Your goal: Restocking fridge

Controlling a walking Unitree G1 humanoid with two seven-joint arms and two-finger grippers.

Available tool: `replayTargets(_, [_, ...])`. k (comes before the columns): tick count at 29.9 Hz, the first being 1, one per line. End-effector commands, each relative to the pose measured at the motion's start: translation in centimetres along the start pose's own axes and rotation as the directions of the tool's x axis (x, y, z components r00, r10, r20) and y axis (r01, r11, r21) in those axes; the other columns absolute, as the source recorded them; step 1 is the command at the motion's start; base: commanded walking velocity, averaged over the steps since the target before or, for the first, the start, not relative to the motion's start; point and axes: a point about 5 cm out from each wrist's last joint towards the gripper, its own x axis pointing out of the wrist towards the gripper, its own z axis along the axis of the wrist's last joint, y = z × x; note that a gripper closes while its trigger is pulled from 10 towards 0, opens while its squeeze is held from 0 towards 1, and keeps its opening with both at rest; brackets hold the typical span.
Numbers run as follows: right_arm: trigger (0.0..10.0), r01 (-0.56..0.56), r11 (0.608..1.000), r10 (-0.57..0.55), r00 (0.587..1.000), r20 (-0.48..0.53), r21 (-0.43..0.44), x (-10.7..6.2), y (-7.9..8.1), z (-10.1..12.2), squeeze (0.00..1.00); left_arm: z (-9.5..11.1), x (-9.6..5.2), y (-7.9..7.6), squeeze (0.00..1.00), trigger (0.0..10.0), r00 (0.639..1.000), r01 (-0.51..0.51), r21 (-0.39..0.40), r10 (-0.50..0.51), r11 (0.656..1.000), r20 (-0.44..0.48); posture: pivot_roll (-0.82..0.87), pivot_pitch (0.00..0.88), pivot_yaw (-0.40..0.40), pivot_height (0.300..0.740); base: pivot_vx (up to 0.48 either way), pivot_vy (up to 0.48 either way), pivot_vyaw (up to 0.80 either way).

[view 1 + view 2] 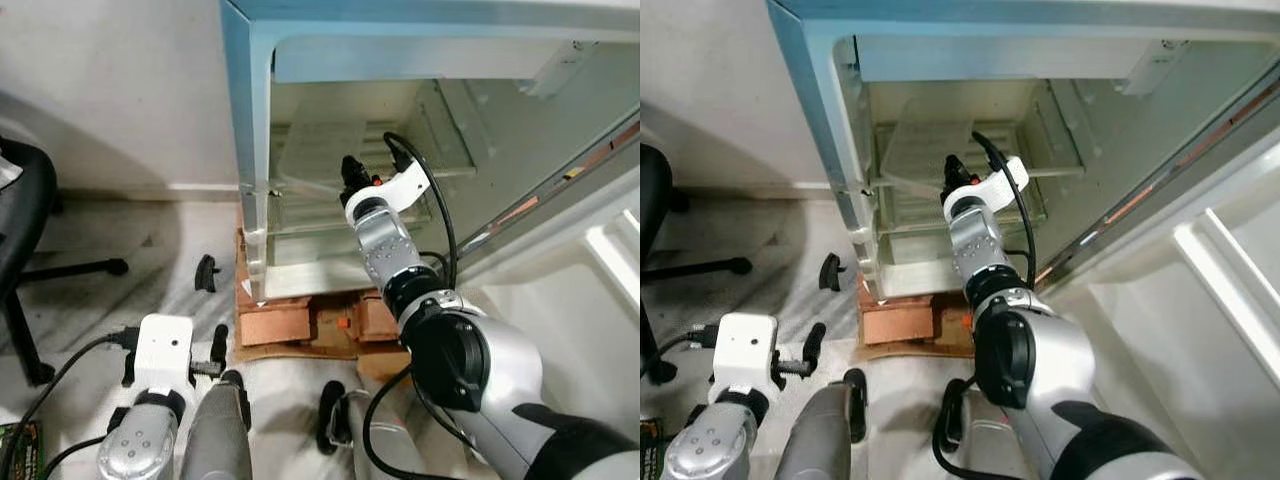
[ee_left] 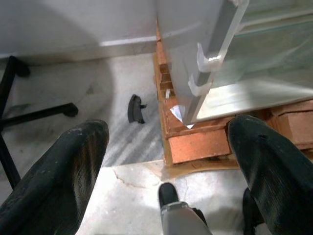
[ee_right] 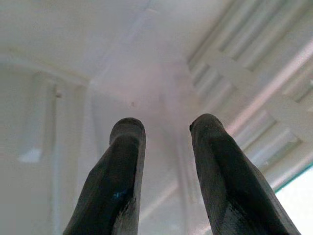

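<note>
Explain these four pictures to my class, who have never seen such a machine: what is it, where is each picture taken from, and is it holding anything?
It is a walking humanoid robot with two silver arms, each ending in two black fingers. Two pictures come from cameras in its head, looking down; two come from cameras on its wrists. The fridge stands open on bricks. The right gripper reaches inside, over a clear shelf; its fingers are apart and hold nothing. The left gripper hangs low over the floor, open and empty. A small black piece lies on the floor, and an office chair stands to the left.

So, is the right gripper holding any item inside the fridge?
No, the right gripper has open fingers with nothing between them, only the fridge interior beyond.
</note>
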Motion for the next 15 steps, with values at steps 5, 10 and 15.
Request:
replayTargets(5, [10.0,-0.129,0.992,0.129,0.982,-0.138,0.011,-0.7,4.9,-5.6,1.0,-0.2,0.4,-0.2,0.0,10.0,1.0,-0.013,-0.006,0.013,1.0,-0.006,0.3,0.303,-0.158,0.74,0.0,0.0,0.0])
replayTargets(10, [10.0,-0.201,0.974,0.193,0.978,-0.082,-0.104,0.0,5.4,-3.2,1.0,0.1,1.3,-0.4,0.0,10.0,1.0,-0.015,-0.007,0.015,1.0,0.01,0.28,0.272,-0.158,0.74,0.0,0.0,0.0])
replayTargets(15, [10.0,-0.215,0.953,0.212,0.976,-0.038,-0.213,0.4,4.5,-0.7,1.0,0.7,2.4,-0.6,0.0,10.0,0.999,-0.008,-0.009,0.009,1.0,0.041,0.26,0.237,-0.153,0.74,0.0,0.0,0.0])
